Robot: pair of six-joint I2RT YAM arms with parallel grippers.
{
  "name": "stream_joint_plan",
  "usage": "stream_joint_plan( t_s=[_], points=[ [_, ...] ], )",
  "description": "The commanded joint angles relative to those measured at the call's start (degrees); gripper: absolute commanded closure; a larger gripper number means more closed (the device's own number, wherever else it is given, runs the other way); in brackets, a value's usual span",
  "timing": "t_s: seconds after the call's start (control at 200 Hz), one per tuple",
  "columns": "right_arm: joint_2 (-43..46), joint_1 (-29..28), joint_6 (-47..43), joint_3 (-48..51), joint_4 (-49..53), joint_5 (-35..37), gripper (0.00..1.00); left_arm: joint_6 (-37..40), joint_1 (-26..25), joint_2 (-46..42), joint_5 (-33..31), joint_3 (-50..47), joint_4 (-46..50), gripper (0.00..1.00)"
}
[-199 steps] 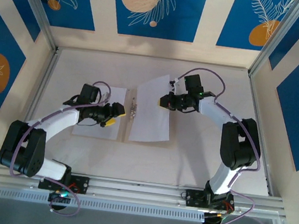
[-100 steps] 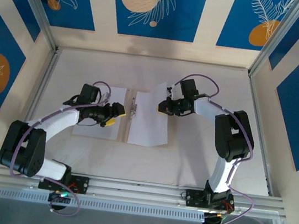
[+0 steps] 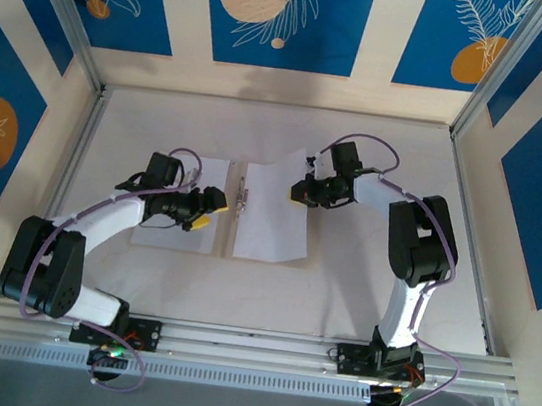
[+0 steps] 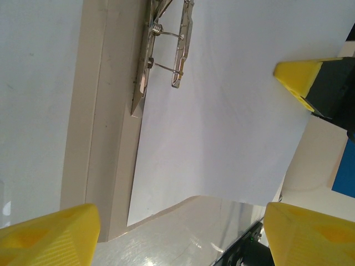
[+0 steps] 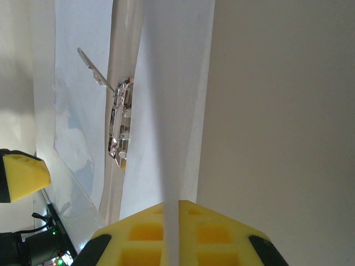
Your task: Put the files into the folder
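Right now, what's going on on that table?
The right gripper is shut on a white sheet near its far right corner. That sheet lies over the right half of the open folder, beside the metal clip, whose arm stands raised. The left gripper hovers open over the left half, where a second sheet lies.

Lab robot cell.
Blue printed panels (image 3: 278, 12) wall the white desk (image 3: 360, 286) around the left tool (image 3: 211, 213); an aluminium rail (image 3: 252, 340) carries the arms.
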State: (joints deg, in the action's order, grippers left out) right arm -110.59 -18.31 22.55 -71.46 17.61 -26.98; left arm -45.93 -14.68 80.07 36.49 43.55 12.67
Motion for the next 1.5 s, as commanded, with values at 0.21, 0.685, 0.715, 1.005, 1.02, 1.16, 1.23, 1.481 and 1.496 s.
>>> stream_joint_plan(
  t_s=[0.21,0.685,0.715,1.005,1.02,1.16,1.23,1.481,1.496],
  points=[
    [-1.51,0.46,-0.56,-2.28,1.47,-1.14,0.94,1.08,0.88,0.39,1.31,0.75,0.21,0.22],
    [-0.85,0.99,-2.96,-0.24,0.85,-4.62,0.95,1.37,0.88,0.6,1.0,0.57,0.56,0.22],
    [-0.86,0.92,-3.1,-0.26,0.87,-4.65,0.95,1.45,0.88,0.61,1.0,0.56,0.63,0.22],
    [-1.13,0.68,-2.51,-0.09,0.76,-3.92,0.77,1.31,0.8,0.3,0.96,0.31,0.69,0.22],
    [-1.1,0.64,-2.46,-0.04,0.75,-3.73,0.75,1.35,0.86,0.26,1.0,0.31,0.65,0.22],
    [-0.95,0.49,-2.55,-0.24,1.83,-1.52,0.6,1.29,0.83,0.3,1.0,0.22,0.65,0.22],
    [-1.03,0.52,-2.89,-0.87,3.18,-0.22,0.58,1.28,0.81,0.3,1.01,0.13,0.56,0.22],
    [-0.59,0.55,-5.07,-3.48,10.21,4.12,0.44,1.54,0.81,0.49,1.15,-0.13,0.6,0.22],
    [-0.53,0.52,-5.3,-3.57,10.71,4.17,0.41,1.55,0.79,0.47,1.17,-0.14,0.54,0.22]
  ],
)
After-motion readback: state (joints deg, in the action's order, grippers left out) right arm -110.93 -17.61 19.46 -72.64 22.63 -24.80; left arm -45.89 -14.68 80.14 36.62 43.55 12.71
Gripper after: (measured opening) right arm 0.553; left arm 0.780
